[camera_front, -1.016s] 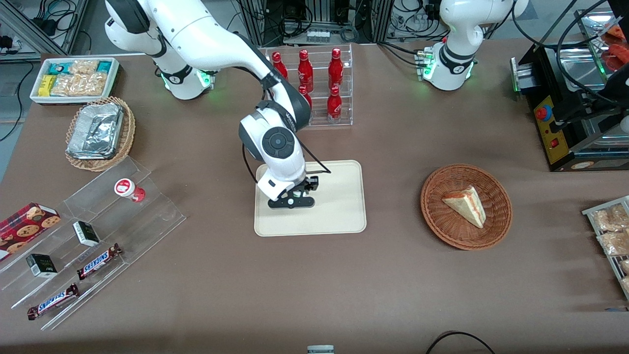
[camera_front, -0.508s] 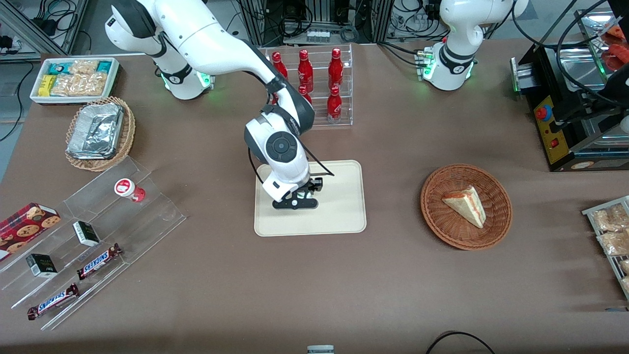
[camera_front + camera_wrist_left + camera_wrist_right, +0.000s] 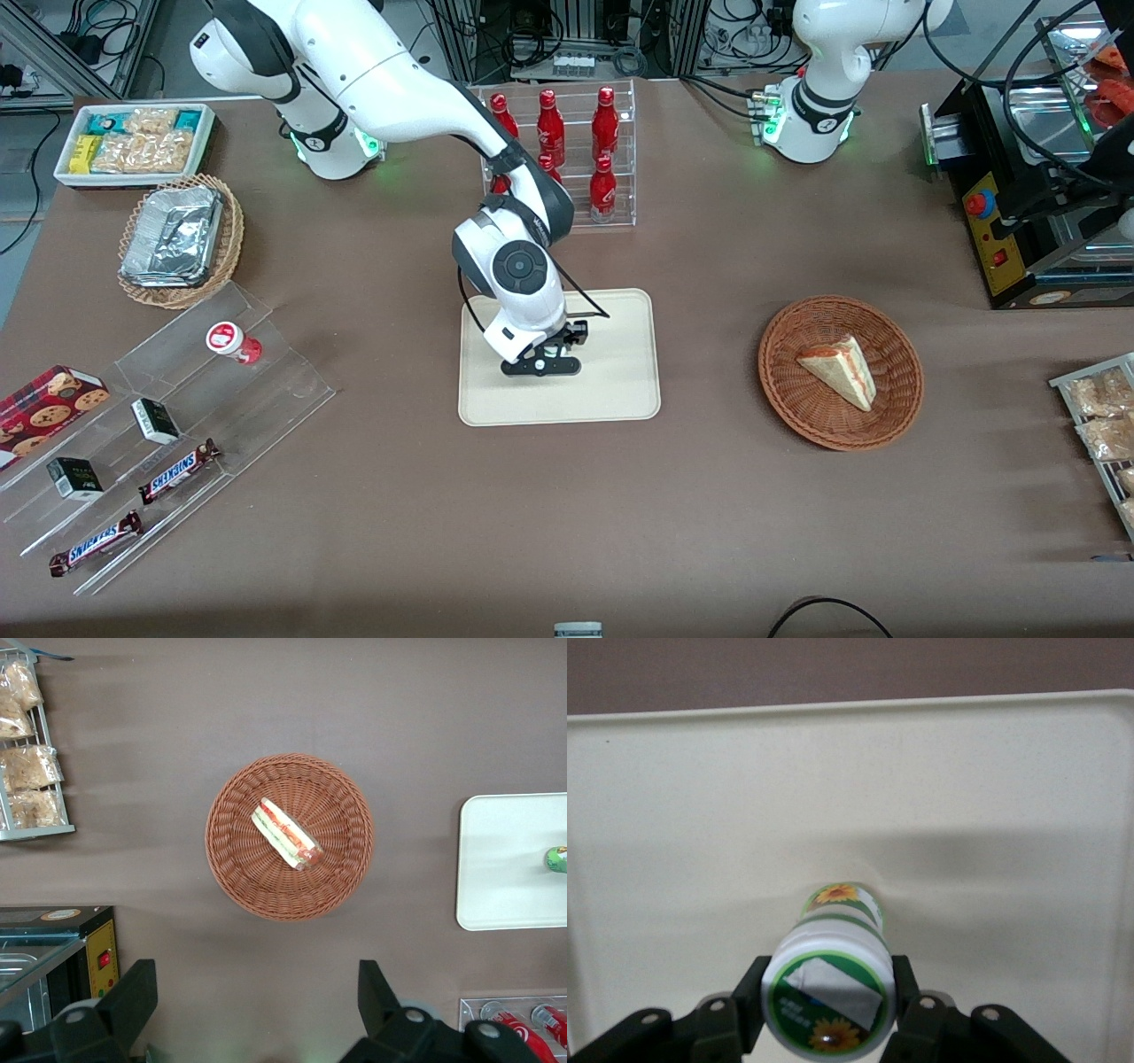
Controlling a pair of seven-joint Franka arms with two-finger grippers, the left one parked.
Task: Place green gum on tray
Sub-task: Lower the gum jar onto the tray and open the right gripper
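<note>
Claw [image 3: 542, 361] low over tray [image 3: 620, 390], clamped on green gum [image 3: 830, 988]. Front view hides the canister; right wrist view shows the grip.

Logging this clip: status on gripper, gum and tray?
Gripper shut on green gum, over the tray. Gum upright, lid up, at or just above the tray floor. Nothing else on the tray.

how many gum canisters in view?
2. Green gum held in the gripper over the tray; red canister on the clear rack. None seen hidden.
</note>
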